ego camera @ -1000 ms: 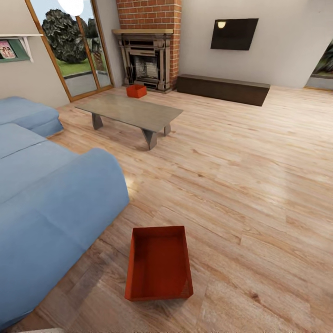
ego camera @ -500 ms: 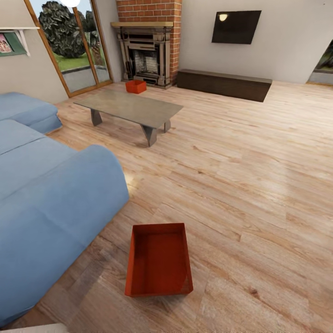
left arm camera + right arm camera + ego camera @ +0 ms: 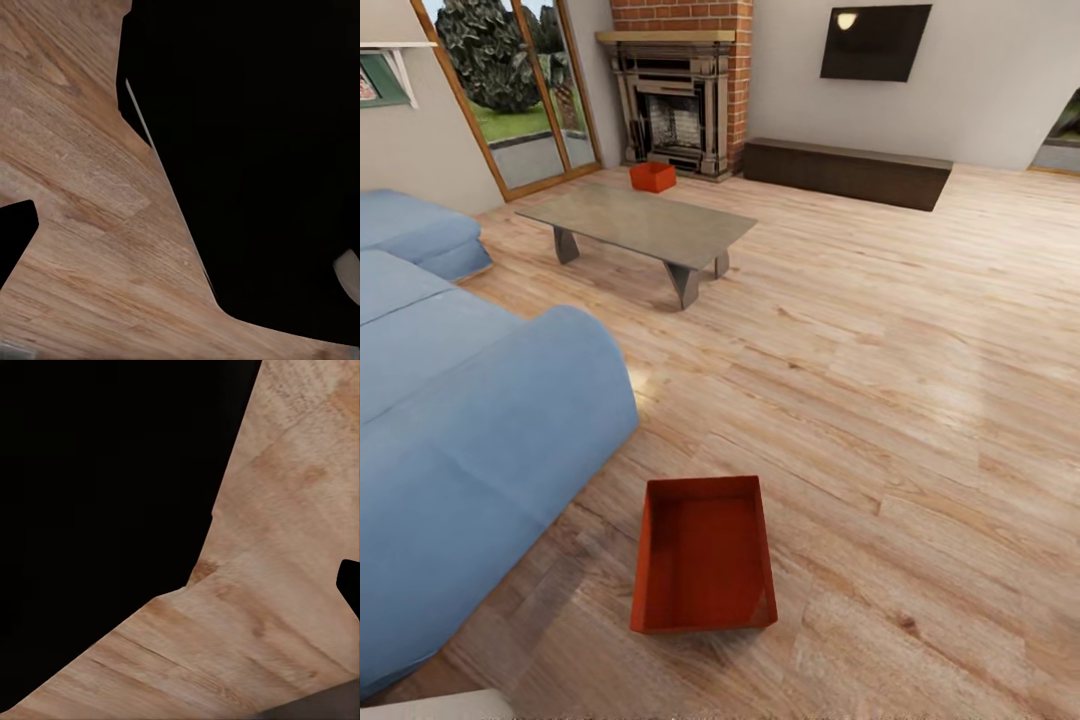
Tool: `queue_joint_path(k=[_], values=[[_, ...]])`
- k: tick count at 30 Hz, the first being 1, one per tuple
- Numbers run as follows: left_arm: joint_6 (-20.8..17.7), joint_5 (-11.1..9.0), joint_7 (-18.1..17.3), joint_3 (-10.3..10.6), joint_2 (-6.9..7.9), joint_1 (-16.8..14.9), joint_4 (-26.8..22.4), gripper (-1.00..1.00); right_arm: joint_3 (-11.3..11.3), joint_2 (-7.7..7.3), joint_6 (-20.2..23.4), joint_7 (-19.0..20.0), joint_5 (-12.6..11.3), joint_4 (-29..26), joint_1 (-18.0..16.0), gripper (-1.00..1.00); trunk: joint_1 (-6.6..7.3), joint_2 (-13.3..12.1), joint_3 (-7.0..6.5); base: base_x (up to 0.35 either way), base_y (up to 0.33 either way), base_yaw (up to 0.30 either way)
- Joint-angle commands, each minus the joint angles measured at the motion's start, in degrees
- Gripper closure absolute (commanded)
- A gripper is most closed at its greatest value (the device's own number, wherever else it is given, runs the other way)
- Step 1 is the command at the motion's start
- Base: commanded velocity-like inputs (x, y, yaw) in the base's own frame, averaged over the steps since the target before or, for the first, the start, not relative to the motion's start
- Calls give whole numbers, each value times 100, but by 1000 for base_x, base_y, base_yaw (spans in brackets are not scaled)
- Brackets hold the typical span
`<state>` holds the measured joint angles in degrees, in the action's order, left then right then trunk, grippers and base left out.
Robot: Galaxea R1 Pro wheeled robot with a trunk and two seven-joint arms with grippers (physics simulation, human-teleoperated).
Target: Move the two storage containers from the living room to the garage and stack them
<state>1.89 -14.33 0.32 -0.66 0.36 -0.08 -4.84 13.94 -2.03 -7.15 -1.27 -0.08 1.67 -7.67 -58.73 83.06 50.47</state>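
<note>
I am in the living room. One storage container point(image 3: 703, 555), a red-orange open-top bin, lies empty on the wood floor close in front of me, beside the sofa's arm. The other storage container point(image 3: 652, 177) sits far off on the floor before the brick fireplace point(image 3: 678, 95), beyond the low grey table point(image 3: 645, 225). Both wrist views look down on wood planks past large black shapes. A small dark tip point(image 3: 15, 234) cuts into the edge of the left wrist view and another point(image 3: 349, 585) into the right one. That is too little to tell either gripper's state.
The blue sofa point(image 3: 470, 400) fills the left side. A dark low bench point(image 3: 845, 172) runs along the far wall under the wall TV point(image 3: 875, 40). Glass doors point(image 3: 510, 95) stand at the back left. Open wood floor point(image 3: 880, 340) stretches to the right.
The whole head view has shifted: the far wall and fireplace sit higher and the near container slightly higher in the picture. That is camera motion. The containers have not moved.
</note>
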Motion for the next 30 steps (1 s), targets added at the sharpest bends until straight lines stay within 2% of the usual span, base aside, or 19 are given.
queue_joint_path(k=[1, 30], values=[[14, -19, 3, -4, 0, -1, 1, -100, 30, 1, -33, -13, 0, 18, -6, -100, 0, 2, 12, 0, 0, 0], [14, -26, 3, -6, 0, -1, 1, -100, 33, -8, 102, -13, 1, 18, -6, -100, 0, 2, 279, 0, 0, 64]])
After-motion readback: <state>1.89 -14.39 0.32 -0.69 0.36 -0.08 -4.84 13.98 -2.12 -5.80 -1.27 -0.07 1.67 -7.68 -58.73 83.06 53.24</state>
